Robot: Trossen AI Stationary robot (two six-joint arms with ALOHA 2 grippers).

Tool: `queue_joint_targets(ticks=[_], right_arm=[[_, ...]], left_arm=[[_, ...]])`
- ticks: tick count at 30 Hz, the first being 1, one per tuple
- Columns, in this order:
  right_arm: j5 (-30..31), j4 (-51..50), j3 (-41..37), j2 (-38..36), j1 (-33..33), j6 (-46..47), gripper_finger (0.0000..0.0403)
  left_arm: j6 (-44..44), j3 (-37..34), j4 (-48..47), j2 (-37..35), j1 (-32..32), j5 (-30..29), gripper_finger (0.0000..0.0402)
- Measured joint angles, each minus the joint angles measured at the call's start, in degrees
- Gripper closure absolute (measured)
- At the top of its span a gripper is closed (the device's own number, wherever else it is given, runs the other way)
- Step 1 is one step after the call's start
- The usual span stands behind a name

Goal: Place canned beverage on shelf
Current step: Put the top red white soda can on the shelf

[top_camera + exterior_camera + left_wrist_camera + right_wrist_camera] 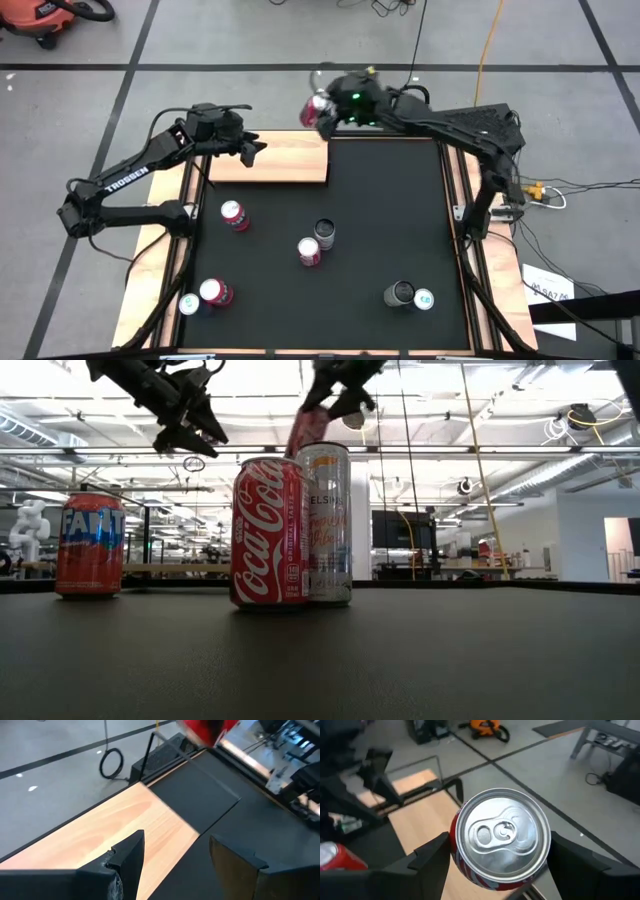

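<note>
My right gripper (327,112) is shut on a red can (317,107), held in the air just past the far right corner of the shelf (285,162). The shelf is a light wooden slab at the table's far left. The can's silver top (501,831) faces the right wrist camera. In the low view the can (308,426) hangs tilted below the gripper (338,402). My left gripper (252,148) is open and empty above the shelf (120,827); it also shows in the low view (190,422). My right gripper pinches the red can by two opposite sides of its wall just below the top rim (456,851), one finger (431,855) on each side. The fingers come from above, slanting, along the can. The can is lifted clear, tilted, top end toward the wrist.
Several cans stand on the black mat: a red one (234,215) near the shelf, a red one (310,251) and a silver one (325,233) mid-table, and more at the near edge (214,292) (400,294). Bare mat lies right of the shelf (390,190).
</note>
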Motion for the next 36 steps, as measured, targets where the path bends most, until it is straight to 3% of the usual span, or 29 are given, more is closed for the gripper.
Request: queue_joint_targets(ticks=[15, 28, 36], right_arm=[[0.2, -0.1, 1.5, 16.7, 2.7, -3.5, 0.0129], [0.1, 0.6, 1.5, 19.8, 2.3, -3.1, 0.0127], [0.2, 1.8, 1.5, 19.8, 2.2, -3.0, 0.0082]], left_arm=[[0.0, 0.0, -3.5, -0.5, 0.0, -0.5, 0.0180], [0.0, 0.0, -4.4, -0.5, 0.0, -0.6, 0.0180], [0.0, 0.0, -4.3, -0.4, 0.0, -1.2, 0.0180]])
